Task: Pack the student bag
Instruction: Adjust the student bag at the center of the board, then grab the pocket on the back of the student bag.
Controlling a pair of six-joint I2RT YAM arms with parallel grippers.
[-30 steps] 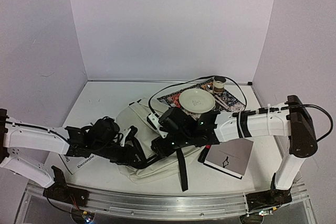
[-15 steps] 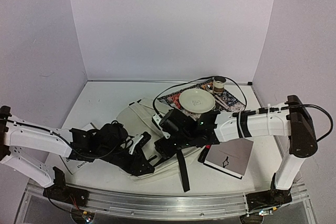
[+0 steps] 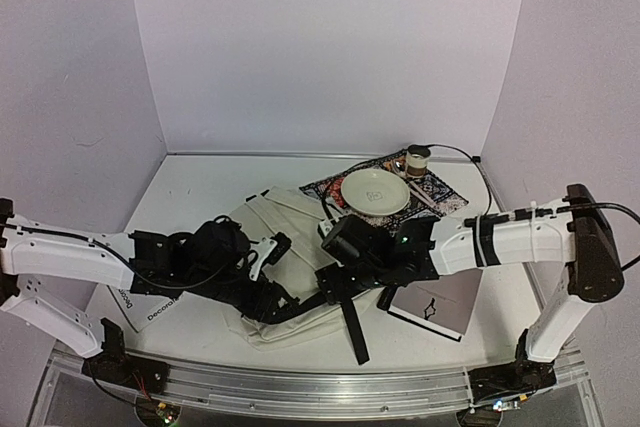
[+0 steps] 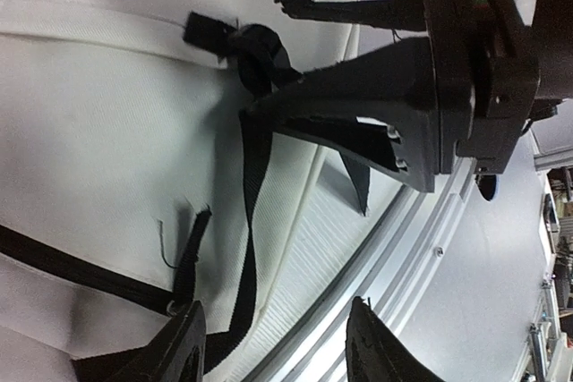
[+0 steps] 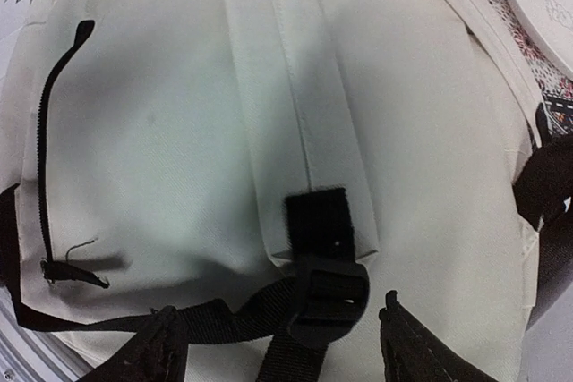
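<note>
The student bag (image 3: 268, 239) lies flat on the table, cream fabric with black straps, its back side up. My left gripper (image 3: 277, 304) is at the bag's near edge. In the left wrist view it (image 4: 273, 348) is open, one finger over a black strap (image 4: 250, 221), the other over the table's metal rail. My right gripper (image 3: 337, 287) hovers over the bag's right side. In the right wrist view it (image 5: 286, 351) is open, with a strap buckle (image 5: 328, 298) lying loose between its fingers. A black zipper (image 5: 43, 176) runs down the bag's left.
A white plate (image 3: 374, 191) and a cup (image 3: 417, 160) sit on a patterned mat (image 3: 443, 193) at the back right. A white notebook (image 3: 442, 303) lies right of the bag. A printed booklet (image 3: 138, 308) lies under the left arm. The metal rail (image 3: 300, 387) runs along the near edge.
My left gripper has moved right along the bag's near edge. My right gripper has shifted right and nearer, and its jaws have widened. The bag has stayed in place, its shape almost unchanged.
</note>
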